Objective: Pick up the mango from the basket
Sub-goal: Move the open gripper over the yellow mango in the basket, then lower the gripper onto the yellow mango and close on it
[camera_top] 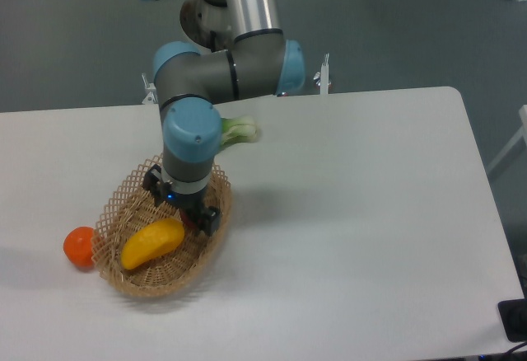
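Gripper over the basket, mango not grabbed yet

Going left to right: we've got an orange (80,246) on the bench (370,213) touching the basket's (132,283) outer left rim, then the mango (152,242) lying lengthwise in the basket's near half, and the gripper (183,207) hanging just up and right of the mango's upper end, holding nothing. We can see the jaws stand wide open. To do this well, we reckon it wants to slide left over the mango's middle, line the jaws across the narrow width, and drop straight down without catching the wicker. Some greens (239,130) peek out behind the arm. No labels or writing we can read anywhere.
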Controlling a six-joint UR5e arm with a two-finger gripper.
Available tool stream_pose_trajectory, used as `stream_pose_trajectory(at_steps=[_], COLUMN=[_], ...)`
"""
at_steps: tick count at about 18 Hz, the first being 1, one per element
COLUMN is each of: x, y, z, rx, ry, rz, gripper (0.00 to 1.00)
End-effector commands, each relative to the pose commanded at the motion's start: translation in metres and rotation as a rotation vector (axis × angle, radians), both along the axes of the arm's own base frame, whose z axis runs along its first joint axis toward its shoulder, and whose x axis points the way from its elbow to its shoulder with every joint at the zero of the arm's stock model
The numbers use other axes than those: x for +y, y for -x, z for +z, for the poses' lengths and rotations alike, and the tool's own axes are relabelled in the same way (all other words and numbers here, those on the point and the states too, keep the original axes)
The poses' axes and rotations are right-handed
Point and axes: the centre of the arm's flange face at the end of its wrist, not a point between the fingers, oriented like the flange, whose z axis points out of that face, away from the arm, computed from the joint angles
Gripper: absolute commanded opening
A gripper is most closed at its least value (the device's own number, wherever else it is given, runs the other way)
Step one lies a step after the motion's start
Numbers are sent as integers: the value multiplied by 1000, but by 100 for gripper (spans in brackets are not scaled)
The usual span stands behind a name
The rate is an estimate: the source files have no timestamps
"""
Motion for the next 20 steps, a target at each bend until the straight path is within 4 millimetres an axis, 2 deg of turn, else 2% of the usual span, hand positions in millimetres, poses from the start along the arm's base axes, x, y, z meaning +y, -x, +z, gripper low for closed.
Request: stream_pose_trajectory(at_steps=[4, 11, 20], x=[4, 9, 11], y=[-4, -4, -13], z=[-13, -25, -39], rx=[-10, -4, -15], ry=[15, 8, 29], rz=[9, 15, 8], gripper=[100, 100, 100])
